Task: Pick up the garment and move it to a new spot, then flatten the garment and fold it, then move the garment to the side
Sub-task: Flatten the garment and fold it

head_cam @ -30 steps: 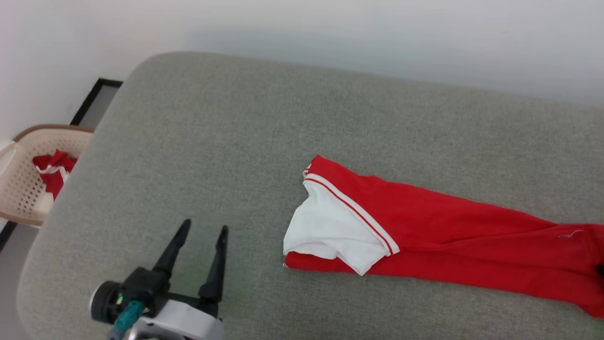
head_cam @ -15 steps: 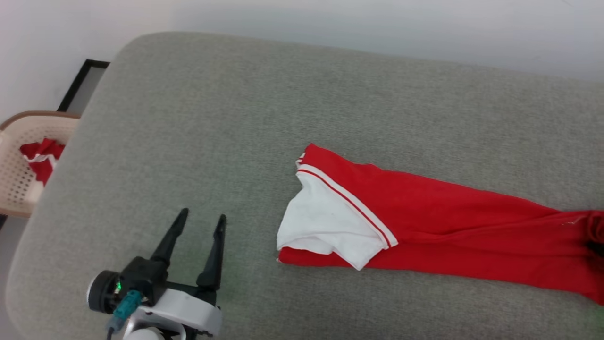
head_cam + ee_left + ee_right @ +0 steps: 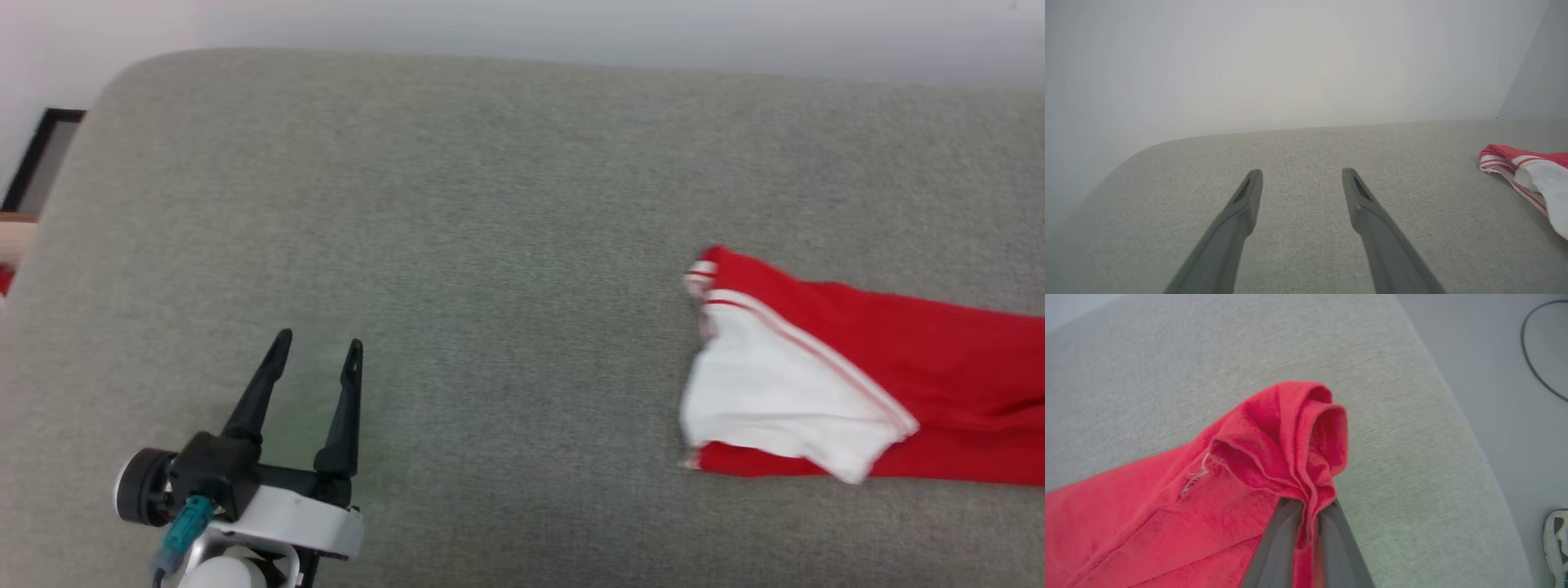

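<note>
R gripper (image 3: 1309, 508) clamps T-shirt (image 3: 882, 367) at its right end; shirt runs long L-R. L gripper (image 3: 319, 341), fingers spread & empty, sits well left of it.

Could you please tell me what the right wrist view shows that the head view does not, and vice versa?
Right wrist view: the right hand shut on a bunched edge of the soft red T-shirt with white sleeves, plus a white shoe on the floor. Head view: the open left hand over the grey fabric cushion, and the shirt's white sleeve with striped trim. Both: the shirt lying on that cushion.
</note>
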Robot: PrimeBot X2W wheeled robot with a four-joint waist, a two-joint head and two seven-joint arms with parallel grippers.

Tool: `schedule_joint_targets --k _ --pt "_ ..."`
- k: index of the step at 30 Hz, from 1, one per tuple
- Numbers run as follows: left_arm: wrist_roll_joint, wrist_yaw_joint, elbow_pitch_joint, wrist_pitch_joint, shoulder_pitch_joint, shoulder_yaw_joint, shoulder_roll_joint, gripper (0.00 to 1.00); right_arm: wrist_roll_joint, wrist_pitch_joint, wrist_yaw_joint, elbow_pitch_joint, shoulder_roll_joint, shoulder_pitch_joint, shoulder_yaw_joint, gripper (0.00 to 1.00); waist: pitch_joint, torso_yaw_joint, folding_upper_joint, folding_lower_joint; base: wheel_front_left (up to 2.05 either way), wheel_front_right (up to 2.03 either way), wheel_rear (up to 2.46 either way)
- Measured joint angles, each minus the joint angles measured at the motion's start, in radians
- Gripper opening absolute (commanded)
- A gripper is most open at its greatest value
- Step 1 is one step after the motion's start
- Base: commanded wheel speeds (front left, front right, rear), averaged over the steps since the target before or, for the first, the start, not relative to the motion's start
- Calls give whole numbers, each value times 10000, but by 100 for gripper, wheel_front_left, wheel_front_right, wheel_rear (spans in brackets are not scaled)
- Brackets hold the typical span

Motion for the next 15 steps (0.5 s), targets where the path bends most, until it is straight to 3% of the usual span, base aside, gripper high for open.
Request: schedule_joint_targets --k 5,10,15 --pt "4 0 -50 2 -3 59 -36 100 293 -184 -2 -71 -153 -2 -378 0 130 -313 0 0 0 0 0" --pt "29 0 13 2 91 75 -146 100 972 84 -2 -1342 368 270 888 0 -43 -470 0 0 0 0 0" --pt "-50 0 40 2 302 192 -247 100 1707 681 -2 -3396 888 846 2230 0 -338 -461 0 0 0 0 0"
